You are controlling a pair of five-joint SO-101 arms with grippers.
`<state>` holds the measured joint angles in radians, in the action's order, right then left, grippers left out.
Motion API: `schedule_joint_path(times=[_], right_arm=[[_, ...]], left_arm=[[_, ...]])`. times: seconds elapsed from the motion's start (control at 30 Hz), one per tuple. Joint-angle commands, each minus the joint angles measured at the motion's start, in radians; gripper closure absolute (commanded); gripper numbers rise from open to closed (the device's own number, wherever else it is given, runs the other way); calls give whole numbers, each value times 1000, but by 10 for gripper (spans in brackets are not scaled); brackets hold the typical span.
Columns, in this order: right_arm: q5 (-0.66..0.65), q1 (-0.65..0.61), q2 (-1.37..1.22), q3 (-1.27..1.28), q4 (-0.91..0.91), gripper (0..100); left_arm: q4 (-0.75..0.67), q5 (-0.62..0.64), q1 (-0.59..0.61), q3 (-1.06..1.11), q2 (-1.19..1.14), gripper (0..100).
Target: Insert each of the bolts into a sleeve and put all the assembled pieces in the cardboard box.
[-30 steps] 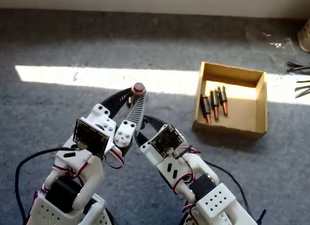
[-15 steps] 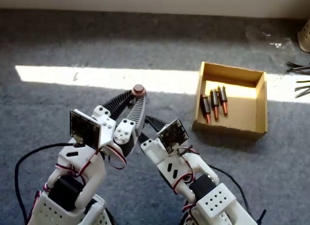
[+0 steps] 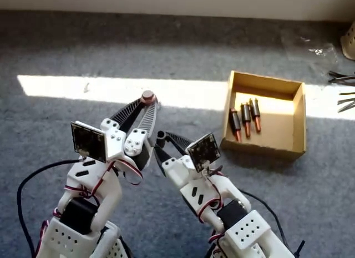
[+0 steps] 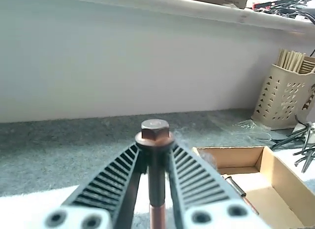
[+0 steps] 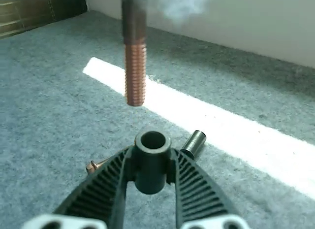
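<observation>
While tight around bolt [image 4: 156,184], left claw [image 4: 155,149]

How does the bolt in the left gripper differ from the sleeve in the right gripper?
The bolt has a copper-coloured hexagonal head and threaded tip; the sleeve is a dark, hollow tube. The bolt hangs tip down; the sleeve, lower down, points its open end up. Both are clamped, the bolt in the left gripper, the sleeve in the right gripper, and not yet joined.

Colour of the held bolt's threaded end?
Copper. The bolt shows it best in the right wrist view.
</observation>
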<state>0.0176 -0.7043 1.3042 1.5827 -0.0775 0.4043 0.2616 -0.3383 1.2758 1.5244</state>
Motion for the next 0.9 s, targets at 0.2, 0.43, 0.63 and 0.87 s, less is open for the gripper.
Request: schedule_joint_path(times=[0.2, 0.43, 0.63, 0.87], right_arm=[[12, 15, 16, -15, 24, 994], [-25, 19, 16, -15, 5, 994], [-9, 21, 16, -99, -145, 994], [-11, 22, 16, -186, -246, 994]], left_arm=[[-29, 25, -12, 8, 13, 995], [-29, 23, -31, 12, 13, 995], [-29, 21, -61, 10, 12, 995], [-26, 23, -61, 10, 13, 995]])
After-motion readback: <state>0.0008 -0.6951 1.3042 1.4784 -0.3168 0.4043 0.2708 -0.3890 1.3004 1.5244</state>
